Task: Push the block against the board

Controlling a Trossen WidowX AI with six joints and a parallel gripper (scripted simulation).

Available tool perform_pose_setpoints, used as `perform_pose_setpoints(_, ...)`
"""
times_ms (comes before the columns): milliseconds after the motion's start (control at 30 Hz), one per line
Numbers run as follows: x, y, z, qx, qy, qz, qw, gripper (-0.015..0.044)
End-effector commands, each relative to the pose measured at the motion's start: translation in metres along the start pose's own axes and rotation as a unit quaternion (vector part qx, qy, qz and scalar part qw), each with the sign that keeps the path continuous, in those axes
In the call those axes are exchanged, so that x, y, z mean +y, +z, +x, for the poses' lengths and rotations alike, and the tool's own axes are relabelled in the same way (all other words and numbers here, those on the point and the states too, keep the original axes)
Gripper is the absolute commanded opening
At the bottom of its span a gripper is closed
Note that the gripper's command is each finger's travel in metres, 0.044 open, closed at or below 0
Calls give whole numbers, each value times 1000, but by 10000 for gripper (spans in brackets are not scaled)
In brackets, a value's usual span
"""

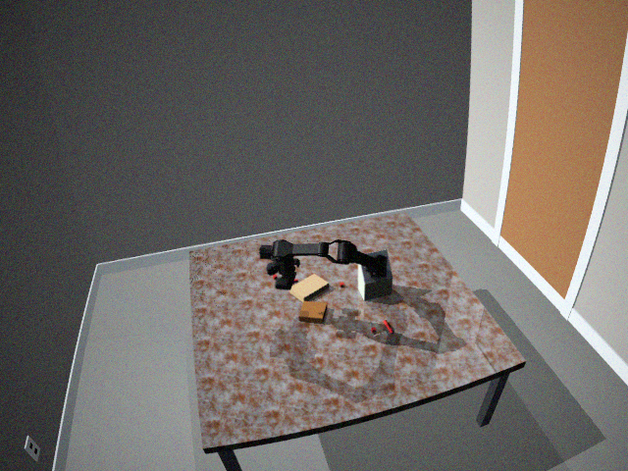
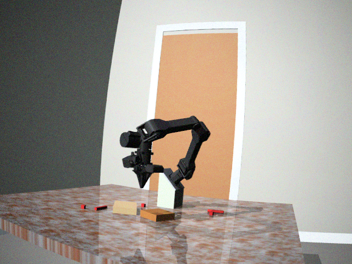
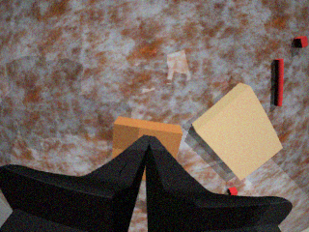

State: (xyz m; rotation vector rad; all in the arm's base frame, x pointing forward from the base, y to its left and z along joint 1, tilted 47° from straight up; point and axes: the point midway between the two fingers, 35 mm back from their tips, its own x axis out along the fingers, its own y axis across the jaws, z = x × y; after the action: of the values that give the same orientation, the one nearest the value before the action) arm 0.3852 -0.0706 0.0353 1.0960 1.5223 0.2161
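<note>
The gripper [image 2: 142, 181] is being held closed on nothing, its jaws pressed together into one downward wedge, hanging clear above the table [image 2: 256, 227] at centre-left of the exterior view.

Nearest in that view, just below centre, the block [image 2: 157, 214] is lying flat: a low, orange-brown square slab. Just behind and to its left the board [image 2: 124, 207] is lying, paler tan and longer. In the wrist view the block [image 3: 147, 135] is half hidden behind the fingertips at lower centre, while the board [image 3: 238, 130] is sitting skewed at right; a corner of each is coming near the other, but the sides are not being held flush and no edges are even.

Both pieces are being judged as stiff, light, wood-like slabs, likely to slide readily on the glossy top and to pivot if pressed off-centre. No grasp is called for; contact is best made low, at the middle of a side face.

Farther back, the arm's pale pedestal [image 2: 166, 196] and small red pieces [image 2: 100, 208] are standing well apart.
</note>
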Motion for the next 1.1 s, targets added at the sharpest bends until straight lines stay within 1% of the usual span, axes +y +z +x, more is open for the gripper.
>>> perform_pose_setpoints(0,0,0,0,0,-2,-2,1000,0)
perform_pose_setpoints(633,0,0,0,0,0,-3,1000,0)
perform_pose_setpoints(867,12,-5,11,-1,-2,-111,994,0)
perform_pose_setpoints(1067,23,-12,20,-1,-4,-212,977,0)
